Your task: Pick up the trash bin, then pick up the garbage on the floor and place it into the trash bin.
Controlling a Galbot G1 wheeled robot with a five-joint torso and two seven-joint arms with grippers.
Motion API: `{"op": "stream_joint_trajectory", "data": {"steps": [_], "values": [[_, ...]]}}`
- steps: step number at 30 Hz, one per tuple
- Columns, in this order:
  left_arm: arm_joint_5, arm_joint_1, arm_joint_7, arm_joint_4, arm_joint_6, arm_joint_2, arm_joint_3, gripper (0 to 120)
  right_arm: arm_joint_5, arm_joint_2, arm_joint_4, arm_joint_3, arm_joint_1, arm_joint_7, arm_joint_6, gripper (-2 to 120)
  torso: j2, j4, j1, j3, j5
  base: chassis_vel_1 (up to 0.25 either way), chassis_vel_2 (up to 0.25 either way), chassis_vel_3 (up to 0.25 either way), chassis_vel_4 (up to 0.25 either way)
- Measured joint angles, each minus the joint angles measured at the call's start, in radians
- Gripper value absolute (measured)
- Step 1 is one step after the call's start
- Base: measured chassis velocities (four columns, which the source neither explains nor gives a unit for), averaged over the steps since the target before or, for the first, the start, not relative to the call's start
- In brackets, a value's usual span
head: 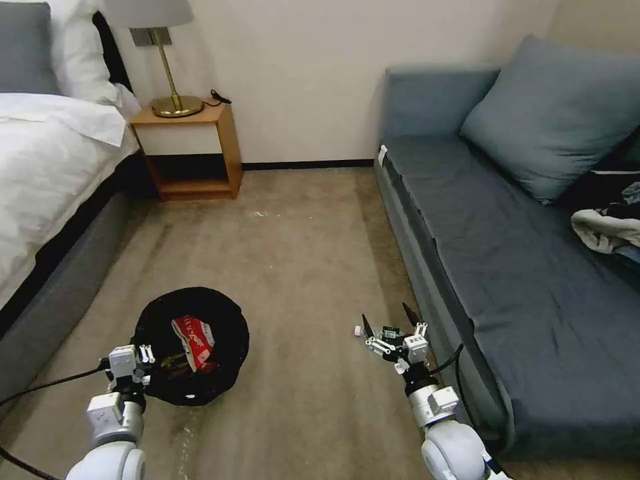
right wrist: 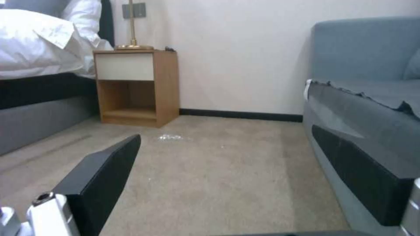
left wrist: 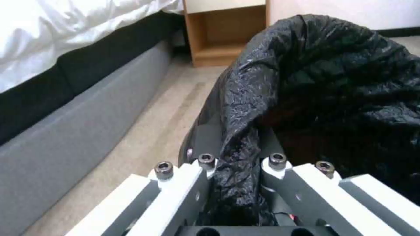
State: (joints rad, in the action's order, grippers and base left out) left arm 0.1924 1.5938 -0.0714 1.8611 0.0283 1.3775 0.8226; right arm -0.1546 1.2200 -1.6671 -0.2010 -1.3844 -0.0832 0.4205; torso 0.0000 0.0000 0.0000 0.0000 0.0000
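Observation:
The trash bin [head: 227, 313], lined with a crinkly black bag [left wrist: 332, 75], hangs just above the carpet at the lower left of the head view. A red snack packet [head: 193, 340] of the garbage lies inside it, with darker bits beside it that I cannot make out. My left gripper [head: 138, 357] is shut on the bin's near rim; the left wrist view shows my left gripper [left wrist: 238, 160] pinching the bag and rim between its fingers. My right gripper [head: 389, 321] hovers open and empty over the carpet beside the sofa, its black fingers [right wrist: 105, 173] spread wide.
A small pale scrap [head: 260, 214] lies on the carpet near the wooden nightstand [head: 190, 150], which carries a brass lamp [head: 175, 100]. The bed [head: 47, 173] runs along the left. The blue sofa [head: 507, 267], with a cushion and clothes [head: 610, 230], runs along the right.

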Motion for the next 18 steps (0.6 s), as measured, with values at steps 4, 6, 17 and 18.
{"op": "stream_joint_trajectory", "data": {"steps": [4,6,17,18], "values": [[0.000,0.000,0.000,0.004,-0.002,0.001,-0.001,7,-0.001,-0.010,0.000,0.000,-0.001,0.003,0.003,100,0.000,0.0000,0.000,0.000,0.0000,-0.097,0.117,0.110,-0.109],[0.000,0.000,0.001,0.008,-0.003,0.003,-0.002,7,-0.004,-0.018,0.000,0.000,-0.002,0.003,0.005,100,0.000,-0.0001,0.000,0.000,-0.0001,-0.149,0.137,0.145,-0.158],[-0.002,0.005,0.001,0.015,-0.003,0.008,0.000,7,-0.004,-0.023,-0.001,0.021,0.002,-0.008,0.004,100,0.000,0.0000,0.000,0.000,-0.0001,-0.134,0.138,0.135,-0.145],[-0.002,0.005,0.001,0.017,-0.003,0.008,0.000,7,-0.001,-0.023,-0.001,0.025,0.005,-0.009,0.002,100,0.000,0.0000,0.000,0.000,0.0001,-0.090,0.073,0.065,-0.068]]}}
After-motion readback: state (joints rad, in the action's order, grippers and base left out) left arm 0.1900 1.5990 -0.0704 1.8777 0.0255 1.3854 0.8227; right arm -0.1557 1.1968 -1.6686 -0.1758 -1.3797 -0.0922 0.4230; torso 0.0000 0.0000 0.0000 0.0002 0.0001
